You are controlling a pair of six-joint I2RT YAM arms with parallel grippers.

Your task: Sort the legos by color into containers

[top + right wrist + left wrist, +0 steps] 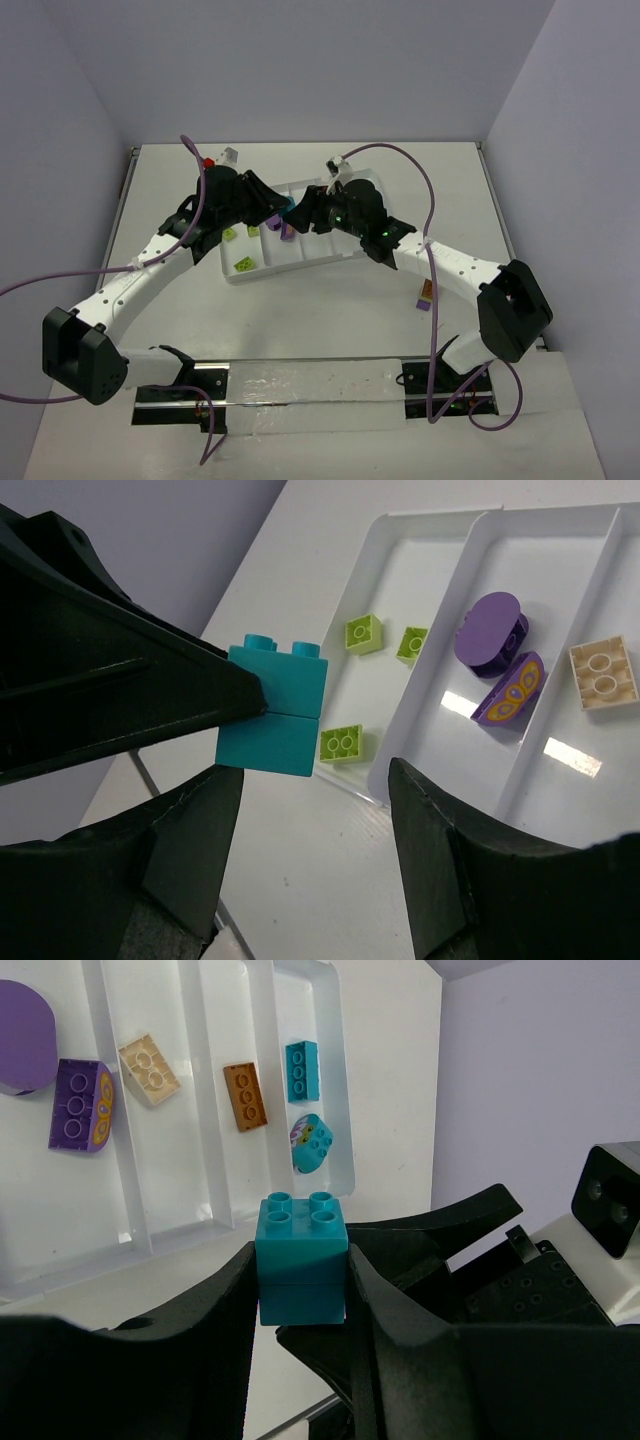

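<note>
My left gripper (300, 1295) is shut on two stacked square teal bricks (302, 1258), held up above the white tray (215, 1140). In that view the compartments hold purple bricks (78, 1105), a tan brick (150, 1068), an orange-brown brick (245, 1095) and two teal pieces (303, 1070). My right gripper (315, 810) is open and empty, and faces the held teal bricks (275, 715) from close by. Its view shows three lime bricks (363, 633), purple pieces (490, 630) and a tan brick (603, 672). In the top view both grippers (282, 212) (306, 214) meet over the tray (300, 255).
Two loose bricks, one orange-brown over one purple (425, 296), lie on the table to the right of the tray beside my right arm. A small red object (222, 157) shows at the back left. Purple cables trail from both arms.
</note>
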